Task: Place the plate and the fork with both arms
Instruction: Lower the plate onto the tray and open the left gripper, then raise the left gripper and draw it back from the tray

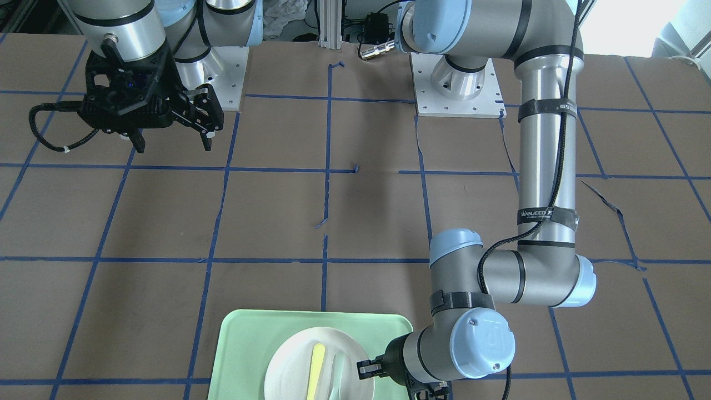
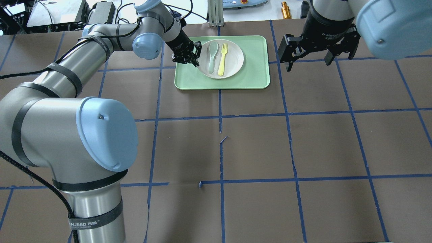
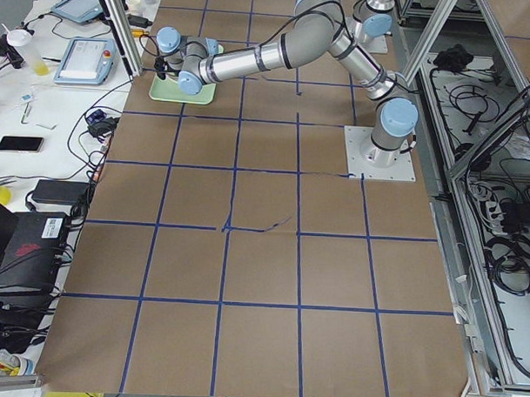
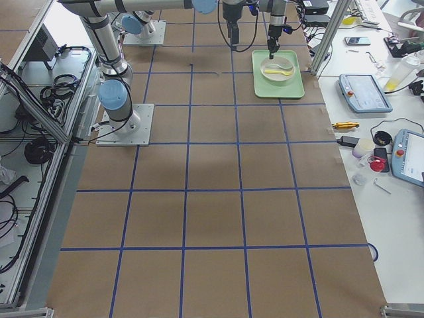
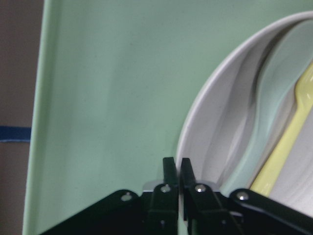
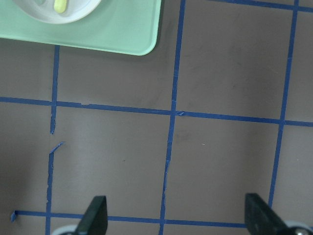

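Left gripper (image 5: 177,169) is sitting low at the near-left edge of the plate (image 2: 238,57), fingers (image 5: 169,171) drawn almost together with only a sliver between them. The rim is running straight into that sliver, so it is reading as a pinch on the plate's lip, though the contact itself is hidden behind the finger bodies. The plate is resting inside the mint-green tray (image 2: 256,67) at the far side of the table (image 2: 256,141). It is carrying the fork (image 2: 222,59) and a pale spoon (image 2: 212,57), lying side by side lengthwise, the spoon nearer the pinching fingers. Right gripper (image 2: 308,64) is hanging above bare table, well apart from the tray, jaws spread wide and holding nothing. The step in hand is looking like opening the left gripper at the plate's rim, with the plate staying on the tray. A one-sided pinch would likely leave the far edge prone to sagging, so any later lift would call for a slow, level rise that clears the tray's wall before any sideways travel. Tilt is the main risk, since both utensils are lying loose and would likely slide. The fork is likely awaiting the right arm.
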You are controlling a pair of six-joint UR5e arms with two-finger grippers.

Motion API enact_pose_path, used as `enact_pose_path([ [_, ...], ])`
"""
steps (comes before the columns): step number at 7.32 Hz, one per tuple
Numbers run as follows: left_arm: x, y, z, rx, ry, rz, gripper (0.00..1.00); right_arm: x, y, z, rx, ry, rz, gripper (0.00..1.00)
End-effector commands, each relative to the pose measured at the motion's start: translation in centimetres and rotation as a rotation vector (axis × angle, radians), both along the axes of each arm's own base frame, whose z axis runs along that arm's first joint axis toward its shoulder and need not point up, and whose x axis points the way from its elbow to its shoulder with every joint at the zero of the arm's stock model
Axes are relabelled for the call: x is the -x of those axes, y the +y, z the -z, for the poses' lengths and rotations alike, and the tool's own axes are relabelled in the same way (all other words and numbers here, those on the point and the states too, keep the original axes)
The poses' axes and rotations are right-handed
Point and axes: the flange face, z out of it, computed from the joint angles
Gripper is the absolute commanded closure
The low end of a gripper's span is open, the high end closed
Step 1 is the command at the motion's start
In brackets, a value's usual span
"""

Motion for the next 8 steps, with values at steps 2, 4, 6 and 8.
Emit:
enact_pose_path([
  [2,-1.1,2.0,-2.2,0.031,-0.003,0.008,0.0,0.0,0.0,0.0,0.0,0.0,0.0,0.0],
  [4,-7.3,5.4,-6.9,0.017,-0.166,-0.001,0.0,0.0,0.0,0.0,0.0,0.001,0.0,0.0],
  [6,-9.8,11.0,-13.4,0.047,-0.297,0.104,0.0,0.0,0.0,0.0,0.0,0.0,0.0,0.0],
  [8,-9.9,17.5,-19.8,0.061,-0.379,0.111,0.0,0.0,0.0,0.0,0.0,0.0,0.0,0.0],
])
